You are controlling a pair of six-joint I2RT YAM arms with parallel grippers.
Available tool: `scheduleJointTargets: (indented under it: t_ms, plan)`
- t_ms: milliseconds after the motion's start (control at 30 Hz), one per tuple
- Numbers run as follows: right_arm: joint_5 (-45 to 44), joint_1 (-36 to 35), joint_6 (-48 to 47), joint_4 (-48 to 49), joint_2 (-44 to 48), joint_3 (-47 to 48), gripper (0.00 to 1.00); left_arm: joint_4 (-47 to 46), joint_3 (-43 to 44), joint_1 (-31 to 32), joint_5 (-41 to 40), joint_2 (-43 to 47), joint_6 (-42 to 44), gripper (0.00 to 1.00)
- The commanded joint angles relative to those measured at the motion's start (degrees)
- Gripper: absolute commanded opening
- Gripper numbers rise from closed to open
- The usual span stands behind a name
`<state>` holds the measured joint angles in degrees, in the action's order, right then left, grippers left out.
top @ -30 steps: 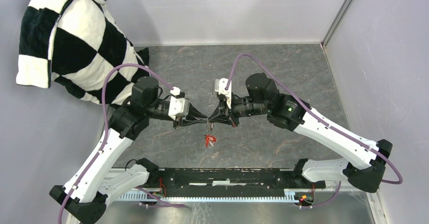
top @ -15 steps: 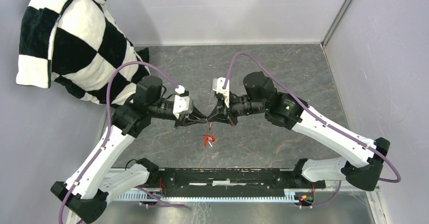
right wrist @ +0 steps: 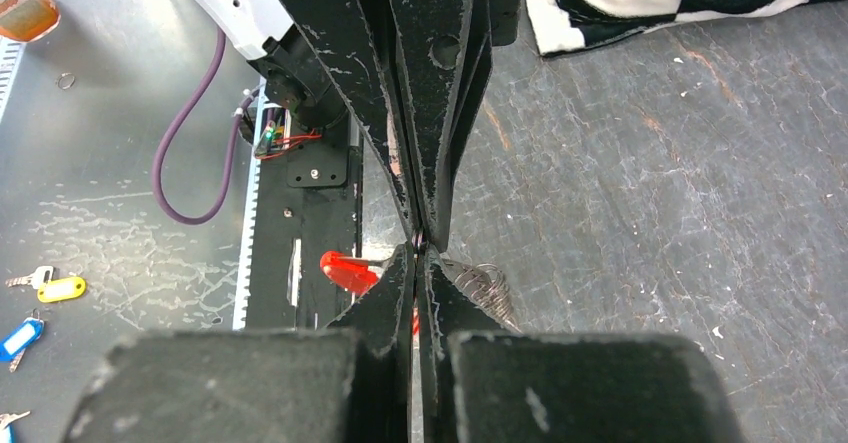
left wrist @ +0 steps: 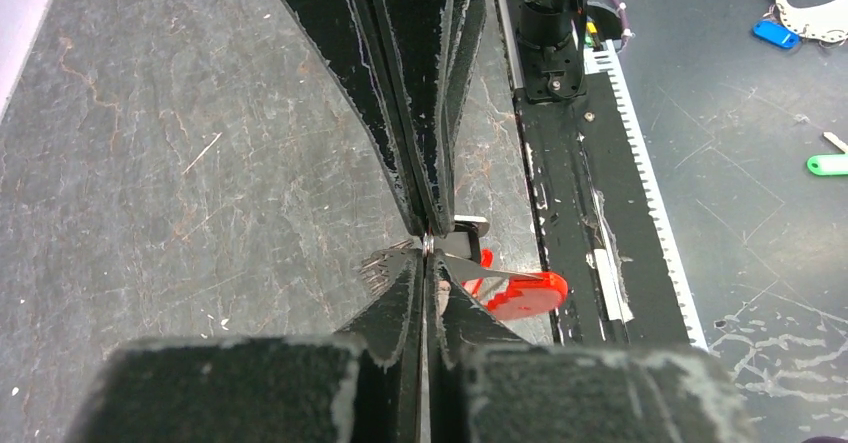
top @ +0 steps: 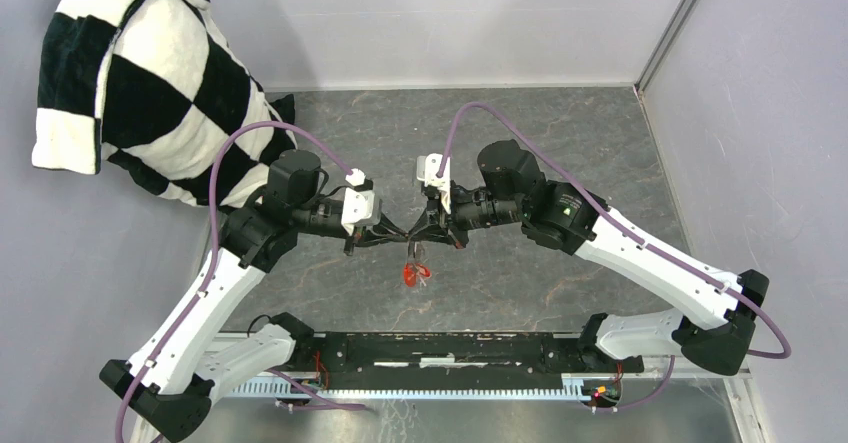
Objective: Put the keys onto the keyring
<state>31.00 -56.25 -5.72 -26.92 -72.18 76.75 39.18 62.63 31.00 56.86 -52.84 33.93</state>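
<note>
My left gripper (top: 404,235) and right gripper (top: 426,234) meet tip to tip above the middle of the table. Both are shut on the thin silvery keyring (left wrist: 427,244), pinched between the two pairs of tips. Its bright red fob (top: 412,272) hangs below them; it also shows in the left wrist view (left wrist: 522,292) and the right wrist view (right wrist: 349,270). The short chain (right wrist: 482,282) bunches beside the tips. A small black piece (left wrist: 466,237) and a bit of red (left wrist: 486,258) sit behind the tips; I cannot tell whether these are the keys.
A black-and-white checkered cloth (top: 130,83) lies at the back left. The black rail (top: 450,348) runs along the table's near edge. Spare keys with coloured tags (right wrist: 60,288) lie off the table. Grey walls close the back and right.
The right arm has shifted slightly left toward the left gripper. The red fob now hangs a little higher and closer under the tips. The left gripper has just closed; the right gripper stays shut.
</note>
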Motion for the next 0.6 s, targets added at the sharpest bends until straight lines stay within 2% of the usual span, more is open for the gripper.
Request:
scheduleJointTargets:
  t_ms: [0,33,67,133,200,400,567]
  plan:
    - [1.04,-0.62,-0.42,0.95,-0.15,3.14,0.0,-0.6,1.78,0.25,0.59,0.94,3.33,0.02]
    - [0.59,-0.63,-0.15,1.07,-0.07,3.21,0.01,-0.53,1.59,0.2,0.86,1.13,3.68,0.02]
    - [0.07,-0.66,0.28,1.44,0.21,3.15,0.06,-0.62,1.35,0.2,1.08,1.3,3.75,0.02]
    - [-1.38,-0.57,1.53,3.1,1.3,2.52,0.24,-3.25,0.3,0.2,1.03,1.9,0.85,0.02]
    - [-3.39,-0.4,3.21,5.27,3.34,1.08,0.34,-8.37,-1.55,0.22,0.19,3.34,-4.07,0.02]
    - [-8.2,1.05,11.73,16.59,12.55,-8.73,0.61,-33.68,-11.77,0.22,-1.81,10.86,-24.13,0.02]
    - [-7.6,1.49,15.85,24.09,17.37,-15.74,0.62,-42.19,-13.24,0.2,-2.58,11.42,-31.95,0.02]
